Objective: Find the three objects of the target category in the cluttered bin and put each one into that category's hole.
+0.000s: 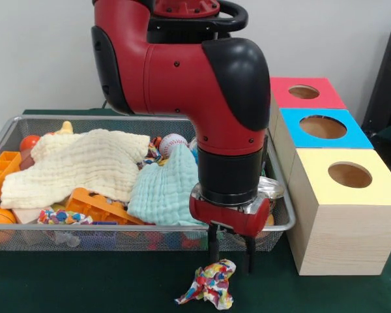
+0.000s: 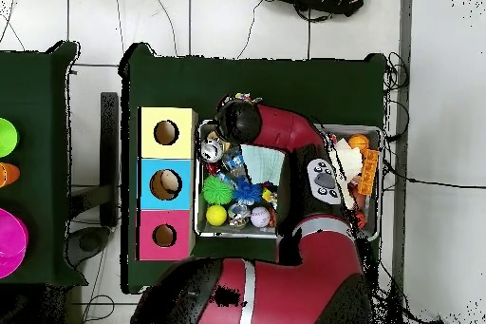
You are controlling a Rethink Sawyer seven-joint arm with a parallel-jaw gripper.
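Observation:
My gripper [image 1: 231,261] hangs outside the wire mesh bin [image 1: 117,118], just in front of its near rim and low over the green table. Its fingers stand apart and hold nothing. A crumpled multicoloured bundle [image 1: 210,285], white with red, blue, yellow and green, lies on the table right under the fingertips. A similar crumpled bundle [image 1: 64,216] lies at the bin's front left, and part of another [image 1: 151,156] shows between the cloths. The blue-topped box's hole [image 1: 323,126] is to the right; in the overhead view it [image 2: 165,184] shows something pale inside. The arm hides my gripper in the overhead view.
The bin holds a cream cloth [image 1: 85,163], a mint cloth [image 1: 166,192], orange plastic pieces [image 1: 98,205], a baseball [image 1: 172,143] and a spiky green ball [image 2: 217,189]. The red-topped [image 1: 304,92] and yellow-topped [image 1: 349,175] boxes flank the blue one.

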